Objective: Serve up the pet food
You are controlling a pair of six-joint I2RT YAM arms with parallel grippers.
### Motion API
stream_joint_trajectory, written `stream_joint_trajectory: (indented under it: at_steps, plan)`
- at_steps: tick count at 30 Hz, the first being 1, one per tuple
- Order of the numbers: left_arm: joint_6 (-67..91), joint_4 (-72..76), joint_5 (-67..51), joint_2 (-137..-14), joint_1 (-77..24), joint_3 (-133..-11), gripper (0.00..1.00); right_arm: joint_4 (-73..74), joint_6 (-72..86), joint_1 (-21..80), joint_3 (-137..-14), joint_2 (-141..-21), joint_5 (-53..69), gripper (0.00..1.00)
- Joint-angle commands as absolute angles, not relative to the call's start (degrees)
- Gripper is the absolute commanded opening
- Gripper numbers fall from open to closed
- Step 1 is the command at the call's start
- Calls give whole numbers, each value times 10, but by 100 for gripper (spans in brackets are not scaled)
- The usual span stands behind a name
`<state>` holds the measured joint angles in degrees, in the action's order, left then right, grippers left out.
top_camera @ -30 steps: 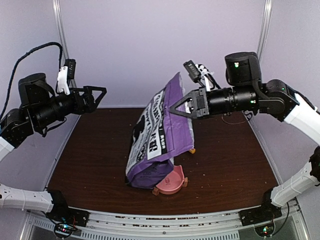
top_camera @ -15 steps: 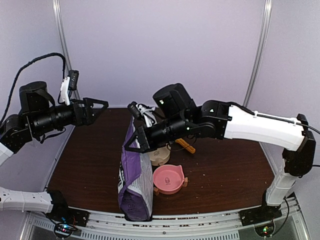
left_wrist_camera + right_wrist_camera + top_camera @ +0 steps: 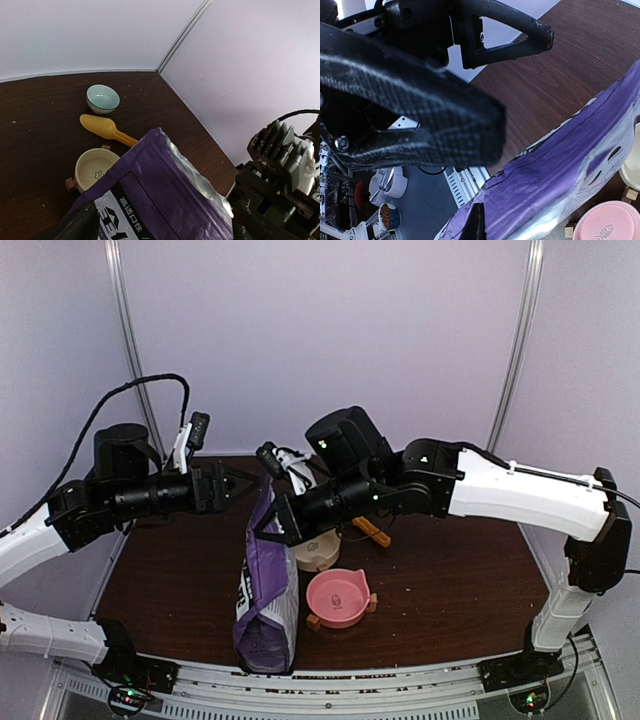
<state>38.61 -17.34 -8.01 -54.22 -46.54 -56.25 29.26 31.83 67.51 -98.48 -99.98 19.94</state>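
Note:
The purple-and-white bag (image 3: 266,580) stands upright on the table's front middle. My right gripper (image 3: 263,530) is shut on its top edge; in the right wrist view (image 3: 485,180) the bag (image 3: 560,185) runs between its fingers. My left gripper (image 3: 252,484) is open just left of the bag's top. In the left wrist view (image 3: 160,222) the bag's silver-lined top (image 3: 165,195) lies between the spread fingers (image 3: 75,227) without touching them. The pet food is hidden; none shows on the table.
A pink bowl (image 3: 337,597) sits right of the bag, a cream bowl (image 3: 320,550) behind it, a yellow scoop (image 3: 372,531) further back. The left wrist view also shows a teal bowl (image 3: 102,97). A cup of brown bits (image 3: 385,216) stands below the table's edge.
My left arm has swung right, bringing its open gripper up to the bag's top. My right gripper, which stood the bag upright earlier, still holds it, having moved lower and to the left.

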Motion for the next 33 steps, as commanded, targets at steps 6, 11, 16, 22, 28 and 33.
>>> stream_joint_trajectory:
  at_steps: [6,11,16,22,28,33]
  plan:
    - [400,-115,-108,-569,-462,-562,94,289,304,662,-1016,-955,162,31]
    - [400,-120,-100,-563,-463,-565,90,298,323,655,-996,-916,149,50]
    - [400,-126,-94,-561,-462,-573,88,294,356,650,-957,-882,143,47]
    - [397,-136,-90,-568,-462,-581,88,273,387,651,-916,-862,157,39]
    - [395,-136,-90,-574,-462,-587,89,269,400,650,-910,-875,182,26]
    - [394,-135,-88,-577,-463,-589,89,270,398,651,-917,-881,197,22]
